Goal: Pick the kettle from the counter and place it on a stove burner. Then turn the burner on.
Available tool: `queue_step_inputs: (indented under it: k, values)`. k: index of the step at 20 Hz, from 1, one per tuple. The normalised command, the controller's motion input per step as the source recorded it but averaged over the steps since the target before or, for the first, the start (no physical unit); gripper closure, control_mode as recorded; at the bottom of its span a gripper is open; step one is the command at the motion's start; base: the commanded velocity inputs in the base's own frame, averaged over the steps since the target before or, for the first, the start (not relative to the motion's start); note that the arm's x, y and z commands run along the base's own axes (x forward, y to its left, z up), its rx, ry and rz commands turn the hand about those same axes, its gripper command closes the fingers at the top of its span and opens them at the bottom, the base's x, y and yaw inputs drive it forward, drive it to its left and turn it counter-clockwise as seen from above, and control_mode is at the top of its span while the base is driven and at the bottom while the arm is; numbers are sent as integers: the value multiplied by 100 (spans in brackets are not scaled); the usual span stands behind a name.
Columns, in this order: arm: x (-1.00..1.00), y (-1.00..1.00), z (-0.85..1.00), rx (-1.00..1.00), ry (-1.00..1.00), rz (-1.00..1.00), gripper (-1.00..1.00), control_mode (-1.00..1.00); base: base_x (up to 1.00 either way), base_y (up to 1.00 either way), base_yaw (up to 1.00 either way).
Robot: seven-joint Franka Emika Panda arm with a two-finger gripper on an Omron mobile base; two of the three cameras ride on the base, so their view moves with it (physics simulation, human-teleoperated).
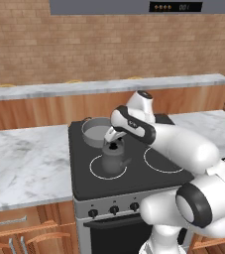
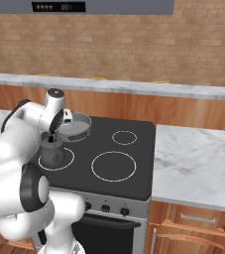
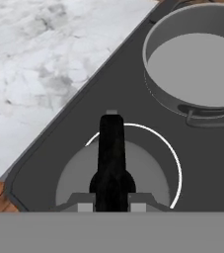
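- The small squat dark-grey metal kettle point(image 1: 113, 158) with its black arched handle is seen held just above the black glass cooktop point(image 1: 134, 171), over the thin white ring of the front burner point(image 1: 95, 171) nearest the white marble bench point(image 1: 25, 161).
- The handle is gripped from above by the two-finger gripper point(image 1: 114, 139); the jaws are clenched on it, as is shown in the hand view, where the handle point(image 3: 112, 148) runs up between the finger tips.
- The placing step is judged nearly done; release is not yet made, and the burner is not yet turned on.
- If the jaws are lifted before being fully released, the kettle could be dragged or tipped off the ring.
- The wide straight-sided grey metal pot point(image 1: 97, 130) stands just behind the kettle; a careless withdrawal of the white arm point(image 1: 183, 149) could knock it.
- The row of black knobs point(image 1: 114, 210) sits on the stove's front panel; which knob serves this ring cannot be told, so the wrong burner could be lit.
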Motion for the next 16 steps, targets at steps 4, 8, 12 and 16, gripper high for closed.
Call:
queue_step_inputs:
  k: [4,8,12,16]
  values:
    - [17,2,-20,0,0,0,100,-100,0,0,0]
    - [13,6,-24,0,0,0,100,-100,0,0,0]
    - [15,10,-18,0,0,0,100,-100,0,0,0]
    - [17,9,-14,0,0,0,100,-100,0,0,0]
